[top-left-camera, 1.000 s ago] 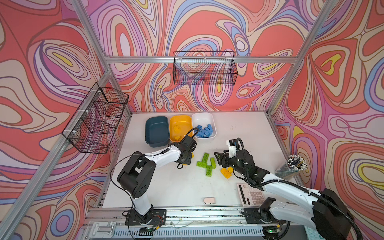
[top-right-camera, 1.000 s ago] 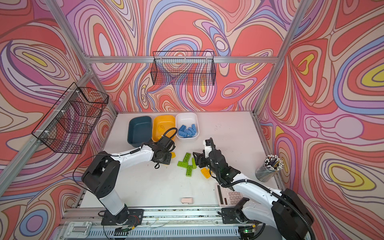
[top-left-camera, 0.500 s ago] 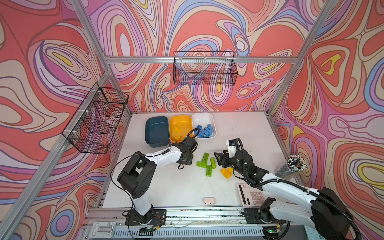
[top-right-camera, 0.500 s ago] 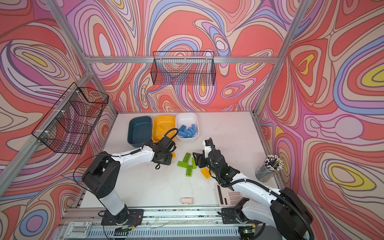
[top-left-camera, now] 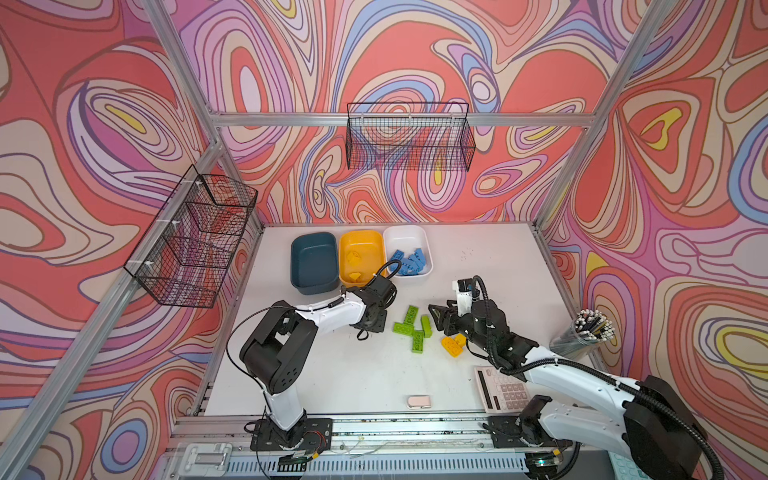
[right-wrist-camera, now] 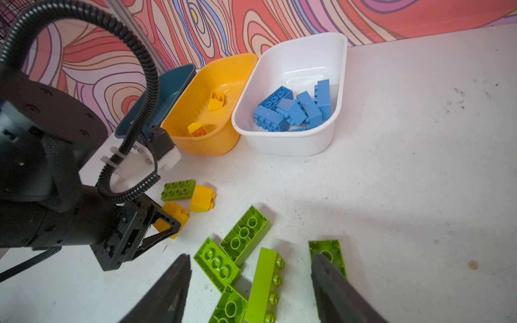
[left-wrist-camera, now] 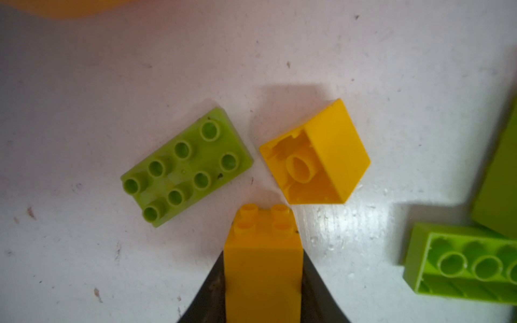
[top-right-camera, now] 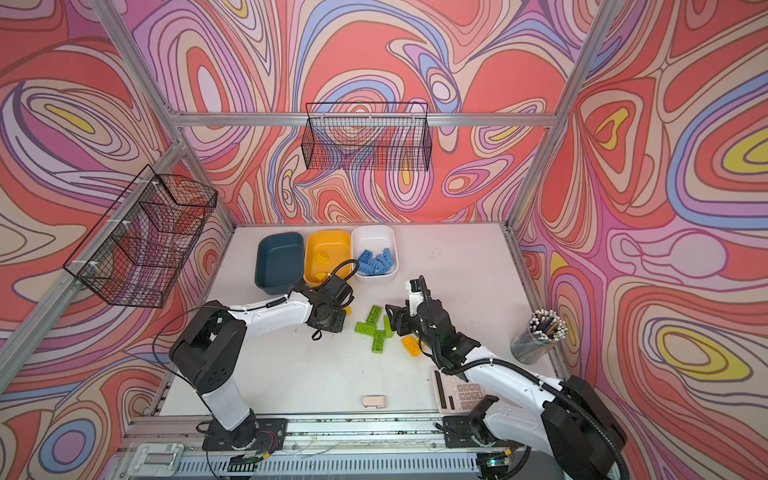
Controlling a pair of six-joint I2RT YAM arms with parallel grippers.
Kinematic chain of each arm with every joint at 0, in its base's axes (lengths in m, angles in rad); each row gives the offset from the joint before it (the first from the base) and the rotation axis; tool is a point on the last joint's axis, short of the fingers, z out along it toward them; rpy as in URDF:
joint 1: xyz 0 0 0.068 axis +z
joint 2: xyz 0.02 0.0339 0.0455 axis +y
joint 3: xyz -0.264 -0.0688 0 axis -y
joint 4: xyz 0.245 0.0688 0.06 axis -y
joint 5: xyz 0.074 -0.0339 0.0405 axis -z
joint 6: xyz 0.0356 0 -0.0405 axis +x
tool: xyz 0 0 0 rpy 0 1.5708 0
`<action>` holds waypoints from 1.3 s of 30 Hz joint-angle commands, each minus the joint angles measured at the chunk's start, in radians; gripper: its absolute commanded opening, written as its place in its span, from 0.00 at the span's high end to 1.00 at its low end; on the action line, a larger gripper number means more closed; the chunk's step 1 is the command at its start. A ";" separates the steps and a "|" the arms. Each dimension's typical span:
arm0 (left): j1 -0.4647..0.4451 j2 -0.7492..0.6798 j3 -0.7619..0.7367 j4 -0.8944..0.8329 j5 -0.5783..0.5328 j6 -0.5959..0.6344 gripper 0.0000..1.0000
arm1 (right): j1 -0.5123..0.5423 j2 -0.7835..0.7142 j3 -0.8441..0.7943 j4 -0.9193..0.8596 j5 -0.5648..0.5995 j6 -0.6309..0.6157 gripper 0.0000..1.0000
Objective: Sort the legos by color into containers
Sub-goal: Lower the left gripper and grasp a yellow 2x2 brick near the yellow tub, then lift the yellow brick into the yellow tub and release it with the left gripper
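White tabletop (top-left-camera: 353,374) enclosed by swirl-patterned walls (top-left-camera: 415,50) on aluminium framing (top-left-camera: 291,119); black wire baskets (top-left-camera: 409,137) hang above its rear and left edges.

A brick (left-wrist-camera: 263,279) sits in the left claw (left-wrist-camera: 263,251), a plate (left-wrist-camera: 187,167) and a cube (left-wrist-camera: 316,156) just ahead; a cluster (right-wrist-camera: 244,232) lies below the right claw (right-wrist-camera: 250,260).

containers (top-left-camera: 314,266): three
blue legos (right-wrist-camera: 292,110): about six, heaped, exact count not clear
yellow legos (right-wrist-camera: 201,198): at least five
green legos (right-wrist-camera: 246,232): six
wire baskets (top-left-camera: 409,137): two
calculator (top-left-camera: 503,392): one
pencil cup (top-left-camera: 582,336): one
small pink block (top-left-camera: 419,401): one
robot arms (top-left-camera: 332,320): two
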 commanded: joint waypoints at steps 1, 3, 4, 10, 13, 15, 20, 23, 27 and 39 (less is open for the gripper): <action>-0.004 -0.029 0.044 -0.058 -0.033 -0.003 0.69 | -0.005 -0.013 -0.009 0.009 0.001 0.000 0.28; -0.004 -0.045 0.064 -0.082 -0.048 0.003 0.69 | -0.005 -0.015 -0.011 0.009 -0.001 -0.001 0.28; -0.004 -0.055 0.075 -0.095 -0.052 0.007 0.69 | -0.005 -0.015 -0.011 0.010 -0.001 0.000 0.28; -0.002 -0.125 0.175 -0.157 -0.056 0.036 0.67 | -0.005 -0.013 -0.014 0.011 -0.002 0.002 0.28; 0.019 -0.124 0.250 -0.195 -0.046 0.073 0.66 | -0.005 -0.013 -0.014 0.010 -0.003 0.004 0.28; 0.046 -0.111 0.301 -0.216 -0.035 0.092 0.66 | -0.005 -0.013 -0.016 0.013 -0.005 0.005 0.28; 0.127 -0.050 0.418 -0.229 0.011 0.122 0.66 | -0.005 -0.004 -0.014 0.015 -0.005 0.006 0.28; 0.175 0.015 0.498 -0.232 0.037 0.139 0.66 | -0.006 0.000 -0.014 0.014 -0.002 0.005 0.28; 0.230 0.118 0.616 -0.251 0.041 0.162 0.66 | -0.004 0.012 -0.013 0.018 -0.001 0.003 0.28; 0.304 0.313 0.810 -0.253 0.076 0.166 0.57 | -0.005 0.044 0.001 0.011 0.000 -0.001 0.28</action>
